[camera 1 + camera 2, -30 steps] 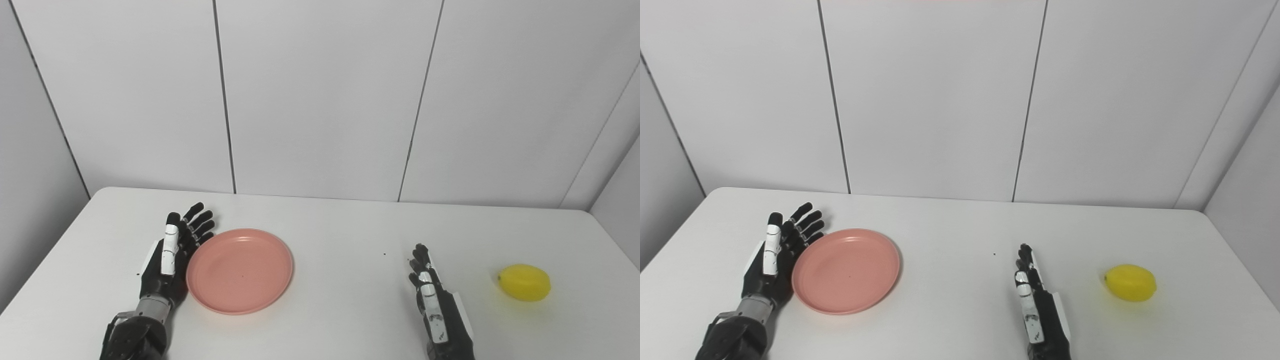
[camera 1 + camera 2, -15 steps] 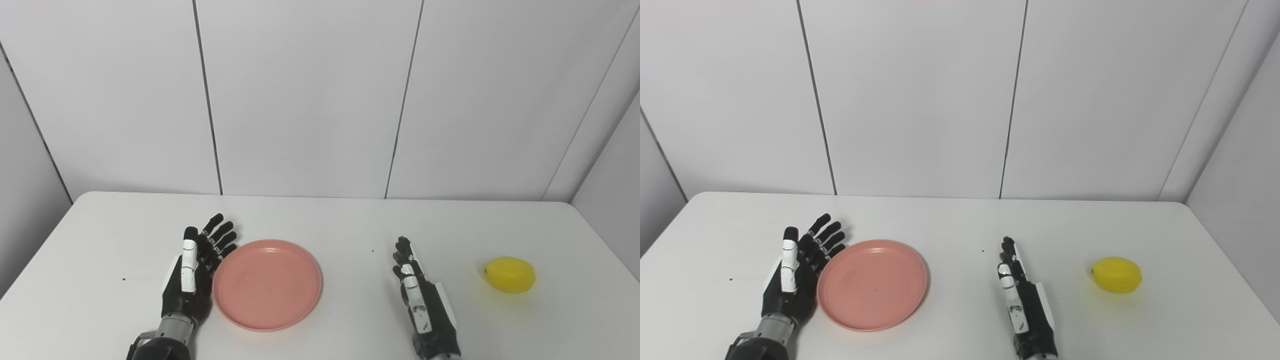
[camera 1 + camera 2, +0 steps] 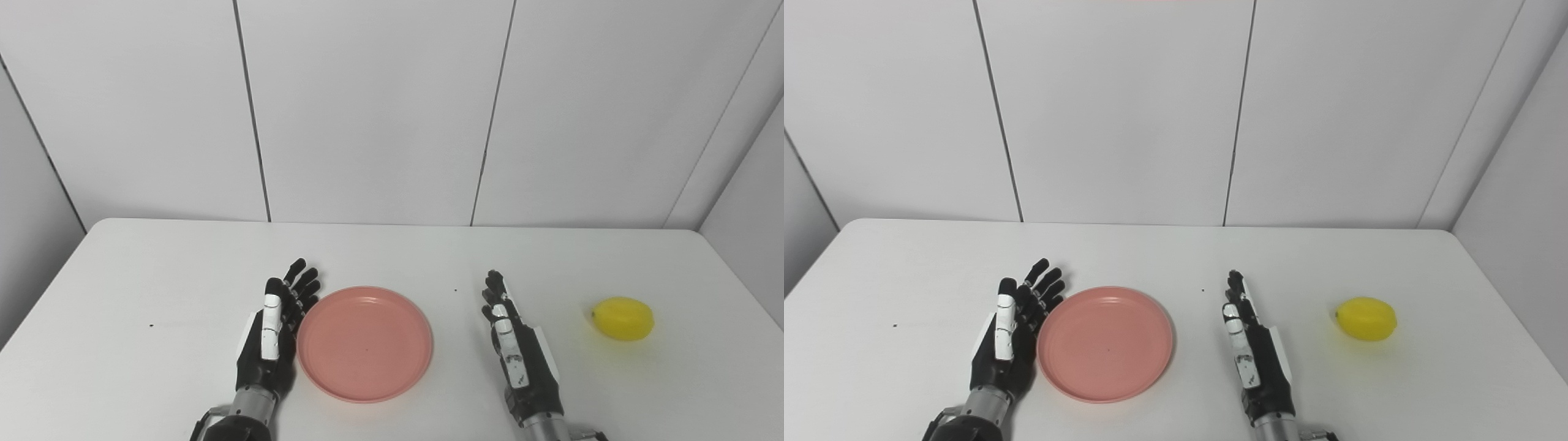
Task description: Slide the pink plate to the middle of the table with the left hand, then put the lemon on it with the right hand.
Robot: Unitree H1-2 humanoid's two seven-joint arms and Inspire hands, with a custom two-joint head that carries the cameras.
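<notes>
The round pink plate (image 3: 365, 342) lies flat near the middle of the white table (image 3: 153, 269), a little left of centre. My left hand (image 3: 274, 334) stands on edge against the plate's left rim, open, fingers straight and pointing away from me. A short way right of the plate, my right hand (image 3: 517, 349) is also open and on edge, holding nothing. The yellow lemon (image 3: 623, 318) lies on the table farther right, well apart from the right hand.
A white panelled wall (image 3: 380, 110) rises behind the table's far edge. A side wall (image 3: 753, 202) closes the right. Small dark specks (image 3: 151, 325) mark the tabletop on the left.
My left hand has pushed the pink plate to the right, toward the table's middle. The camera also shifted, so the whole scene has moved. The right hand and lemon keep their places on the table.
</notes>
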